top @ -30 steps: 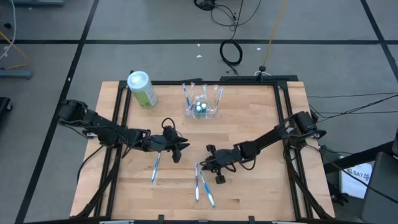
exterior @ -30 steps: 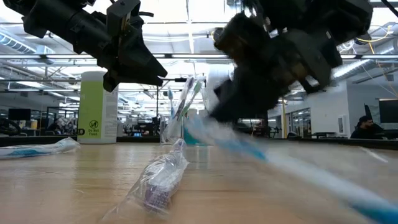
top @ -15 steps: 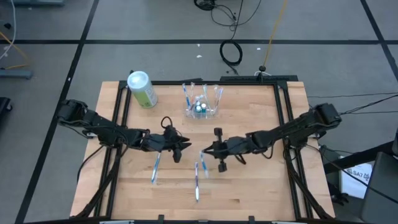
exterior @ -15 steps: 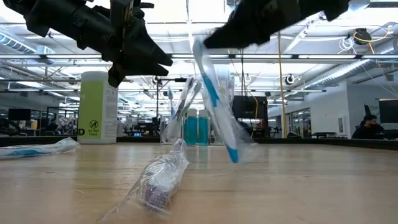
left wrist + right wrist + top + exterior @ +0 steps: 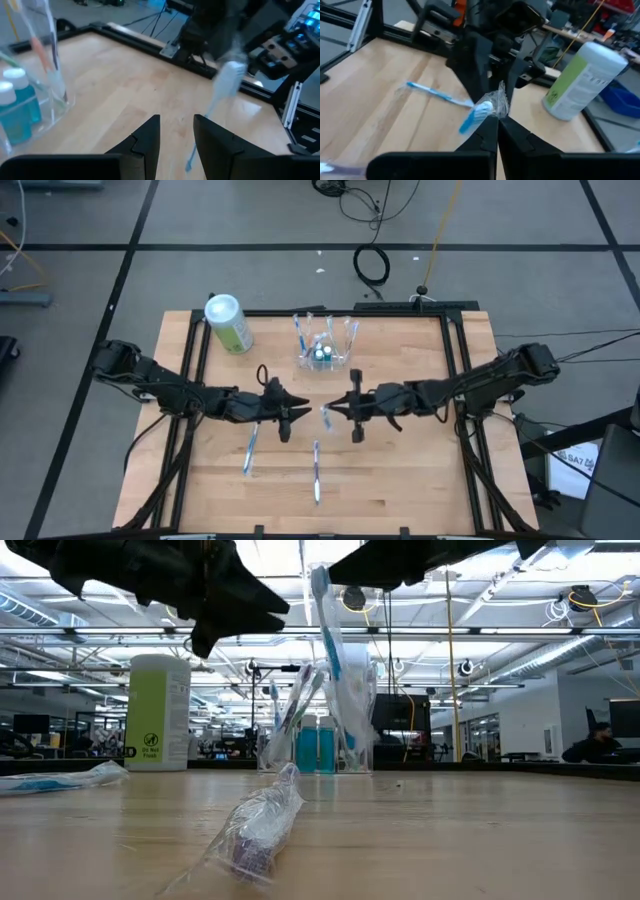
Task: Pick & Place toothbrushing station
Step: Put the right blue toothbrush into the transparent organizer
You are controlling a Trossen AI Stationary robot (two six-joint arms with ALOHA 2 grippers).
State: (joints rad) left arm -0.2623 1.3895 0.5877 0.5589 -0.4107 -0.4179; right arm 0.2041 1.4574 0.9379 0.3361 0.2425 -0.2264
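Wrapped blue toothbrush (image 5: 475, 114) hangs clamped in my right gripper (image 5: 330, 410) above mid-table; my left gripper (image 5: 298, 416) faces it, fingers (image 5: 147, 142) apart, empty.

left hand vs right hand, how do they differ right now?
Left hand: fingers apart, empty, hovering above the table. Right hand: shut on a wrapped toothbrush, lifted clear of the wood. Both hang mid-table, tips facing each other, in front of the toothbrushing station.
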